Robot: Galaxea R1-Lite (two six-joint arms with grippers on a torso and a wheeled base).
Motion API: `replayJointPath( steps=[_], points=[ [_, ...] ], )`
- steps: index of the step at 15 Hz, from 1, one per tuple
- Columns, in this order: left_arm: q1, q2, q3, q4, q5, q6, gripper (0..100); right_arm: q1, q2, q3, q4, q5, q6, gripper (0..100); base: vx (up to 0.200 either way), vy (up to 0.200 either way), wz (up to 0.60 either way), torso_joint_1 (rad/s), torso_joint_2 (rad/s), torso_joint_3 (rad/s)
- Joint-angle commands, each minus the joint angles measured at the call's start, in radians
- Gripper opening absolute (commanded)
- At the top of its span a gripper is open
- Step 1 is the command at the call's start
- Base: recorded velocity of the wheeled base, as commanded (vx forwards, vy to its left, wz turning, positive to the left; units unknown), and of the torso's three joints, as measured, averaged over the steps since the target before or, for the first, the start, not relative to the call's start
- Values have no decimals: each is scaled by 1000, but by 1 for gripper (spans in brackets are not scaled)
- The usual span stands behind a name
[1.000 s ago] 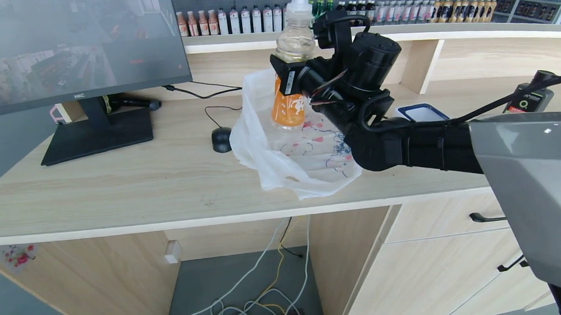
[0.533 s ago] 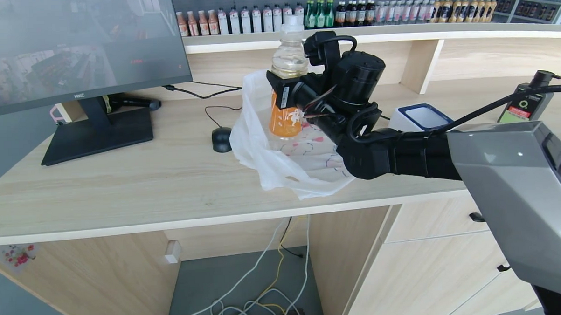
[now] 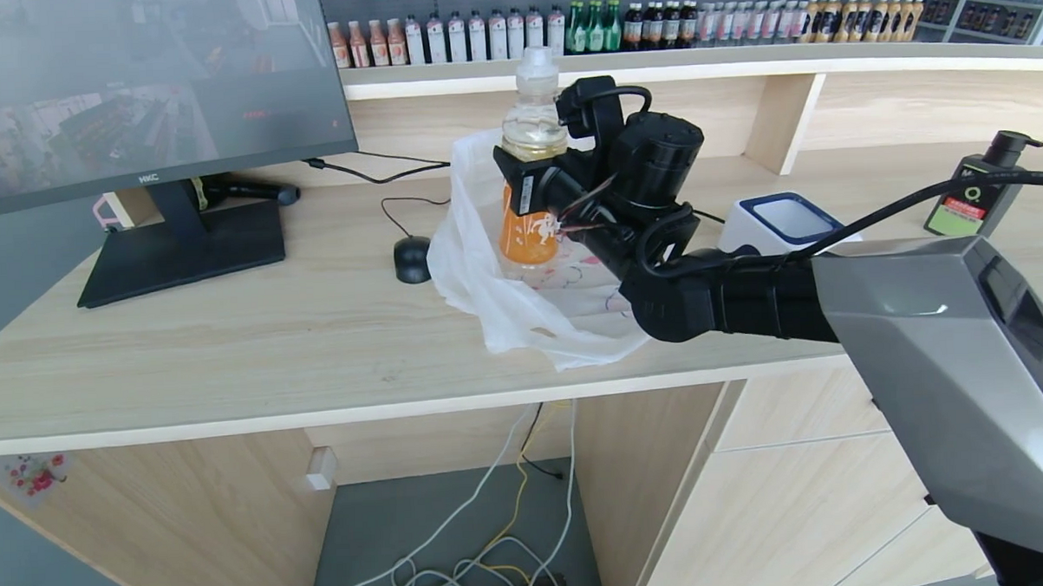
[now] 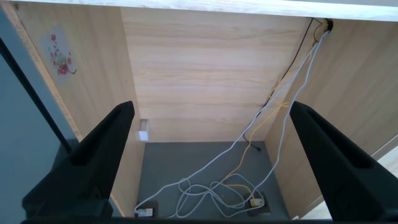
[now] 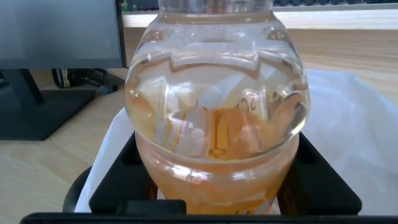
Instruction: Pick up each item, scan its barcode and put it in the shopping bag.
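A clear drink bottle (image 3: pixel 529 176) with an orange label and a white cap stands upright in my right gripper (image 3: pixel 542 178), which is shut on its middle. It hangs over the open mouth of the white shopping bag (image 3: pixel 521 284) on the counter, its base low between the bag's walls. In the right wrist view the bottle (image 5: pixel 214 124) sits between black fingers (image 5: pixel 134 177), with the bag (image 5: pixel 348 124) behind. My left gripper (image 4: pixel 211 162) is below the counter, open with nothing between its fingers (image 4: pixel 93 162).
A white-and-blue scanner box (image 3: pixel 779 223) stands right of the bag, a pump bottle (image 3: pixel 982 186) farther right. A mouse (image 3: pixel 412 258) and a monitor (image 3: pixel 133 90) lie to the left. Cables (image 4: pixel 249 168) trail on the floor under the counter.
My right arm has lowered the bottle and shifted it slightly left, down into the bag's mouth. The scanner box has come out from behind the arm.
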Motion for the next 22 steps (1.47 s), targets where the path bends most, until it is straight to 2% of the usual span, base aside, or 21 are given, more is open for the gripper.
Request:
replayJointPath(
  steps=[1, 14, 15, 22],
  points=[
    [0, 0, 0, 0, 0, -1, 100, 1, 7, 2, 3, 0, -2, 0, 0, 0, 0, 0, 0, 0],
    [0, 0, 0, 0, 0, 1, 100, 1, 20, 6, 4, 0, 3, 0, 0, 0, 0, 0, 0, 0],
    [0, 0, 0, 0, 0, -1, 100, 1, 20, 6, 4, 0, 3, 100, 0, 0, 0, 0, 0, 0],
    [0, 0, 0, 0, 0, -1, 100, 3, -15, 6, -16, -1, 0, 100, 0, 0, 0, 0, 0, 0]
  ],
)
